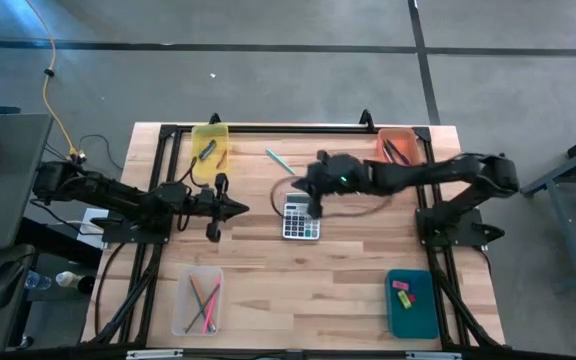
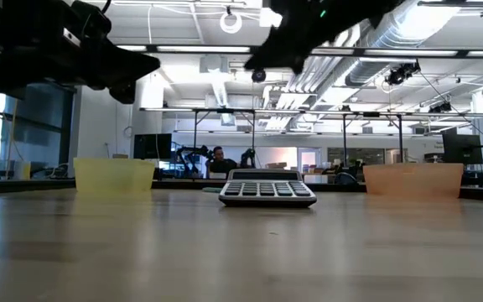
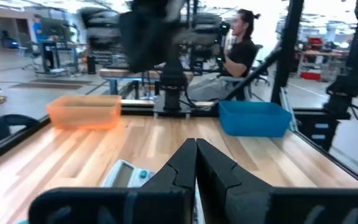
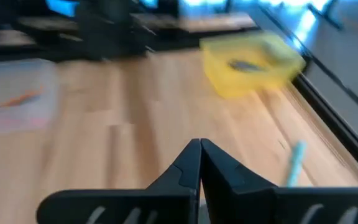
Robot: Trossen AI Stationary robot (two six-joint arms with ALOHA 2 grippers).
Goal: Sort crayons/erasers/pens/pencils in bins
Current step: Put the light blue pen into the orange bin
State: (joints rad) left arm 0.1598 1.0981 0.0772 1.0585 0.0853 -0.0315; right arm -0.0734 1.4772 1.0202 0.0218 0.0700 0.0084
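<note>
The right gripper (image 1: 315, 207) hangs over the middle of the table (image 1: 348, 270), above the far edge of the calculator (image 1: 301, 220), its fingers (image 4: 199, 163) pressed together on nothing. The left gripper (image 1: 240, 208) sits left of the calculator, well apart from it, its fingers (image 3: 196, 163) likewise closed and empty. A green-blue pencil (image 1: 279, 161) lies loose on the table toward the far edge, between the two far bins. The yellow bin (image 1: 210, 151) at the far left corner holds a dark stick, probably a pen, though the view is too small to be sure. The orange bin (image 1: 401, 148) at the far right corner holds dark pens (image 1: 396, 150). The clear bin (image 1: 198, 300) at the near left corner holds several pencils (image 1: 205, 298). The teal bin (image 1: 412, 302) at the near right corner holds three small erasers (image 1: 402, 292).
</note>
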